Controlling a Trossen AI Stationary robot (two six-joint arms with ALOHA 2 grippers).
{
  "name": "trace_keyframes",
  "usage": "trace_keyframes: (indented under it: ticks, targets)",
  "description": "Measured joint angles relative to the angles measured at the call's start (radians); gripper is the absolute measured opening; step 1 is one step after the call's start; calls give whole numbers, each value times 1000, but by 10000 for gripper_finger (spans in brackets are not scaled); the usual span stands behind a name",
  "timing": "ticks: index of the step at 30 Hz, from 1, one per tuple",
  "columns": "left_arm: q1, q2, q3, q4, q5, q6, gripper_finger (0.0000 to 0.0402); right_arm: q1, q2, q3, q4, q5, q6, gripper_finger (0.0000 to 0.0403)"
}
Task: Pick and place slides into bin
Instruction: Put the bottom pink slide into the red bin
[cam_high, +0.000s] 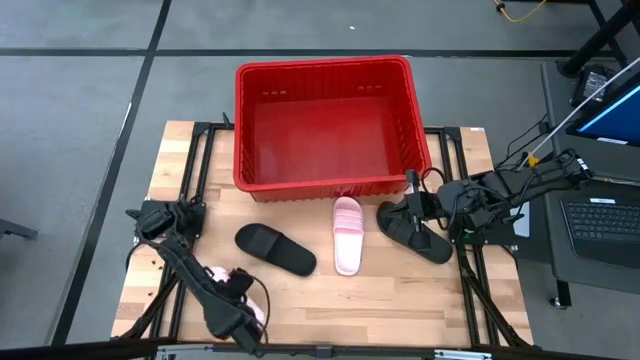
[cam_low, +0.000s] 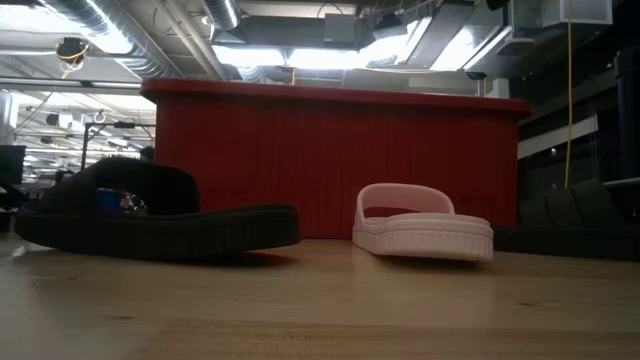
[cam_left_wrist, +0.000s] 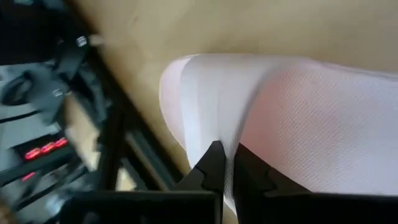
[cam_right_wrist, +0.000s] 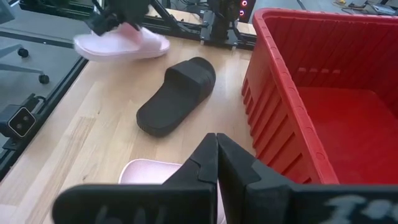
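Note:
The red bin (cam_high: 325, 125) stands at the table's far middle. A pink slide (cam_high: 347, 235) and a black slide (cam_high: 275, 249) lie sole-down on the table in front of it, as the low view shows (cam_low: 425, 225) (cam_low: 150, 215). My left gripper (cam_high: 240, 300) is at the near left, shut on the second pink slide (cam_right_wrist: 121, 43). My right gripper (cam_right_wrist: 216, 149) is shut, over the second black slide (cam_high: 415, 232) at the right; I cannot tell whether it touches it. My left gripper pinches the pink slide between its two fingers (cam_left_wrist: 214, 165), at the seam between a smooth band and the textured surface (cam_left_wrist: 231, 134). In the right wrist view the fingers come from above. The slide sits about level below them and looks lifted off the table.
Black frame rails (cam_high: 190, 190) run along the table's left and right sides. A laptop (cam_high: 605, 215) and cables lie beyond the right edge. Bare wood (cam_high: 400, 300) lies near the front edge.

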Motion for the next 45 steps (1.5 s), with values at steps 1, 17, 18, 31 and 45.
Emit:
trace_keyframes:
  ticks: [1, 17, 18, 31, 45]
  targets:
    - [-8, 0, 22, 0, -27, -13, 5, 0, 0, 0, 3, 0, 0, 6]
    - [20, 0, 266, -3, -774, 196, 3, 0, 0, 0, 92, 0, -3, 6]
    - [32, 0, 281, -3, -820, 239, 3, 0, 0, 0, 111, 0, -1, 6]
    - [252, -79, 447, -3, -1178, 798, 3, 0, 0, 0, 402, 0, -84, 6]
    - [490, -271, 460, -4, -1204, 1179, 3, -99, 1, 12, 474, 26, -159, 6]
